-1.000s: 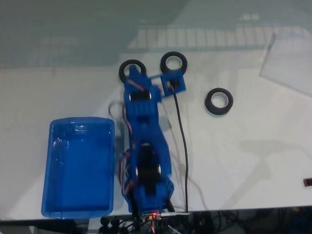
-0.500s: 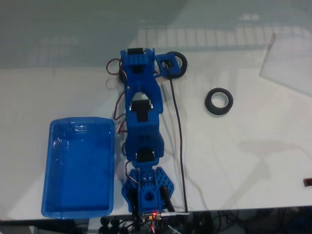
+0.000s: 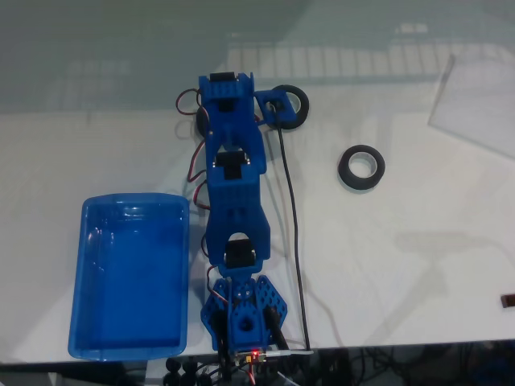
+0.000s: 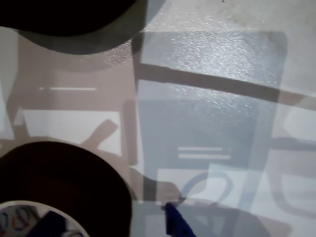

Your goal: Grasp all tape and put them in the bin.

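Note:
Three black tape rolls lie on the white table in the fixed view: one alone at the right (image 3: 360,167), one (image 3: 299,104) half under the arm's camera mount, one (image 3: 199,122) almost hidden under the blue arm (image 3: 233,201). The blue bin (image 3: 133,273) stands empty at the lower left. In the wrist view my gripper (image 4: 111,226) is open astride the wall of a tape roll (image 4: 64,182): one blue fingertip (image 4: 47,224) sits inside the pale core, the other (image 4: 175,224) outside on the table. Another roll (image 4: 69,17) shows at the top left.
A black cable (image 3: 294,225) runs from the wrist camera down to the arm's base at the table's front edge. A clear sheet (image 3: 475,104) lies at the upper right. A small dark object (image 3: 508,300) sits at the right edge.
The arm has stretched away from its base and now covers the left tape roll, which was plainly visible one second ago. In the last half second it barely shifted.

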